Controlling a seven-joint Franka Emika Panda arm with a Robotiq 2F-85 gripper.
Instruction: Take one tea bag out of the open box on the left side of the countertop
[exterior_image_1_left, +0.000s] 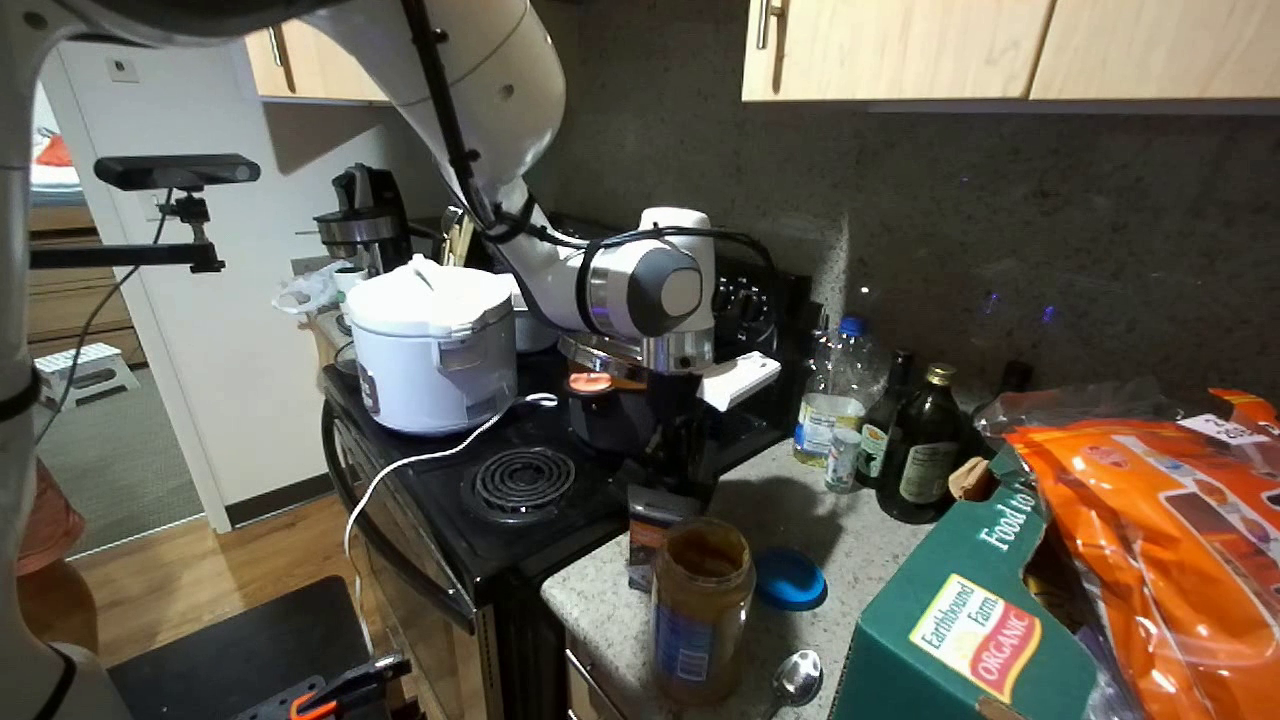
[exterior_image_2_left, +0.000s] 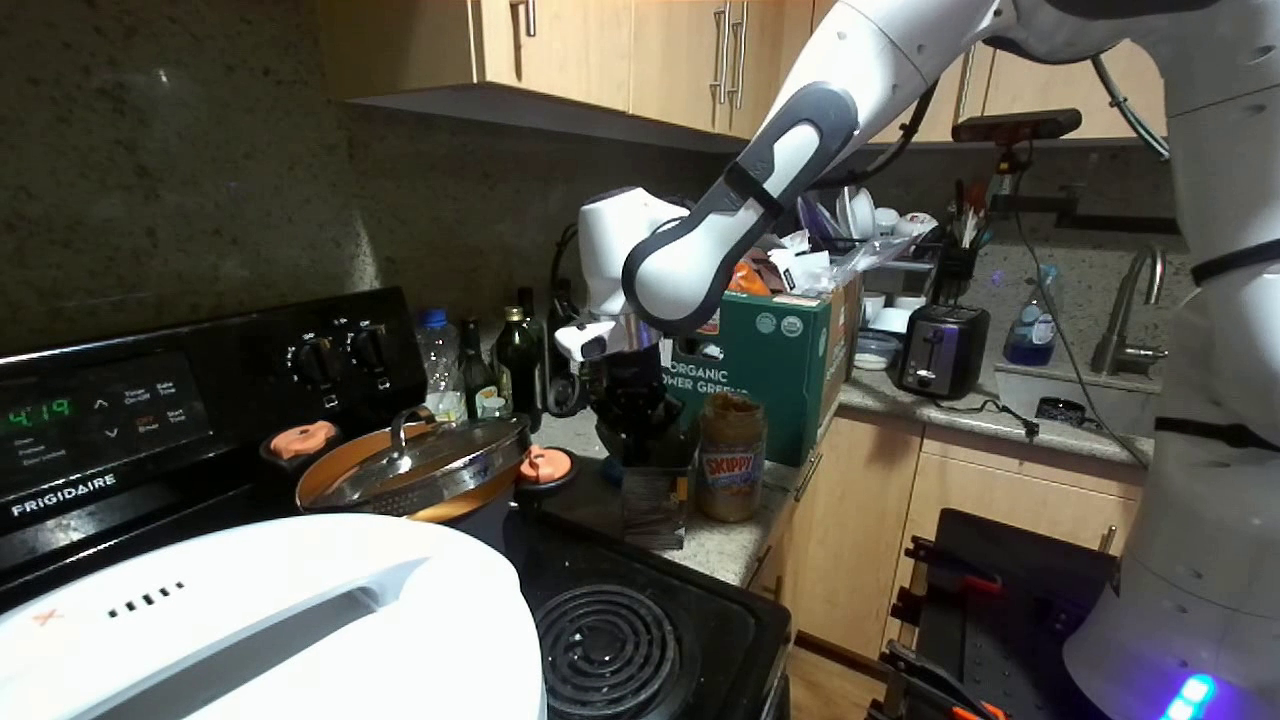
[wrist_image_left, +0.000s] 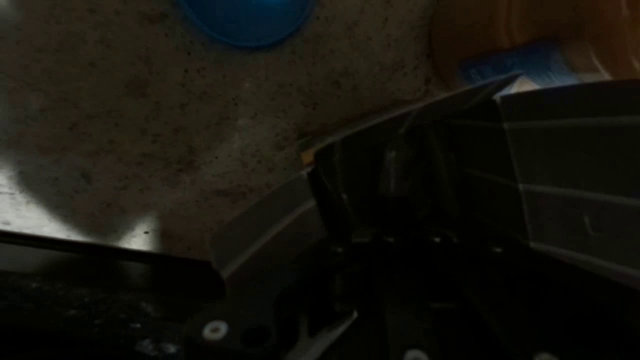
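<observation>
The open box (exterior_image_2_left: 655, 512) sits at the left end of the worktop (exterior_image_1_left: 850, 540), pincer (exterior_image_2_left: 648, 446) down at its mouth, too dark to tell whether it's spread. Can't see any tea bags; probably light, floppy, tearable, so pinch a top edge.

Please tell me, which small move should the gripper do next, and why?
Probably ease the gripper slightly up out of the open cardboard box: both exterior views show it at the box's top, perhaps with a tea bag pinched, though none is visible. The wrist view is too dark to tell its depth.
</observation>
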